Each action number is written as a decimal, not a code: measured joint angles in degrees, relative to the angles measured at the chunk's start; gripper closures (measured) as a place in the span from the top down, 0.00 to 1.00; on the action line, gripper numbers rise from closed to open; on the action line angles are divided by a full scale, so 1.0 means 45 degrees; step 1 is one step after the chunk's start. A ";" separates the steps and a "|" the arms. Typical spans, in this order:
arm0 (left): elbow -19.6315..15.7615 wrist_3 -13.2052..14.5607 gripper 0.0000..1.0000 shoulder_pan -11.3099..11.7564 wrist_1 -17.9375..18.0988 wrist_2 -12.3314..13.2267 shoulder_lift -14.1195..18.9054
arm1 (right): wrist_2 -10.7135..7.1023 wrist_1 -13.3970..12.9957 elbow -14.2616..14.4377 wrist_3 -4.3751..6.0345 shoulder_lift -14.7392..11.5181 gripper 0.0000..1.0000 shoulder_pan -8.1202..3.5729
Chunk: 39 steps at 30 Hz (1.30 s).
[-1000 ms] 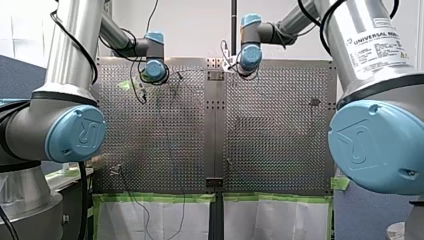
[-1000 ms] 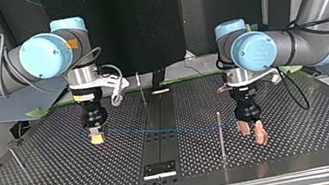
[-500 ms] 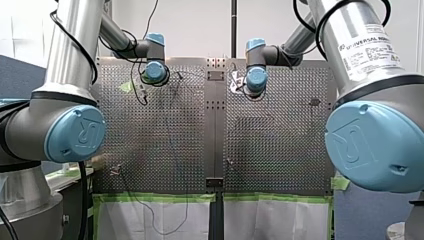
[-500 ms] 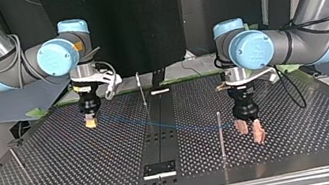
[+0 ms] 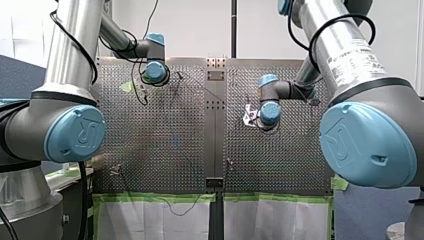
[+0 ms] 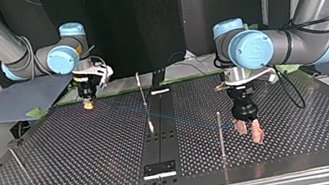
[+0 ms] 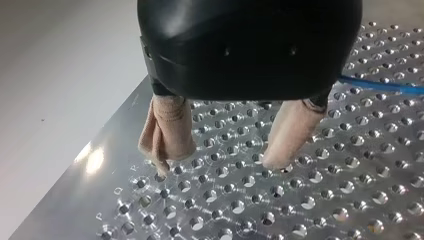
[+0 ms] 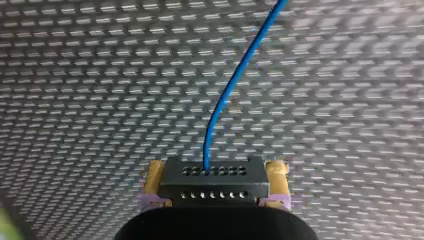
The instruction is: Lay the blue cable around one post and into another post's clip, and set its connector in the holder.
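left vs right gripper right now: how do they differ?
Left gripper is open, nothing between its beige pads; right gripper is shut on the black connector of the blue cable, yellow pads either side. In the top view the left gripper hangs beside the upright post near the camera; the right gripper is much farther back. Both point down at the perforated table.

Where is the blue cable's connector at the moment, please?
The connector is held between my right gripper's fingers, at the top view's left near the table's far edge.
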 joint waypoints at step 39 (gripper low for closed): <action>0.0000 -0.0018 1.00 0.0080 0.0011 0.0138 0.0004 | 0.1290 -0.4901 0.4902 0.0600 0.4901 0.16 0.0087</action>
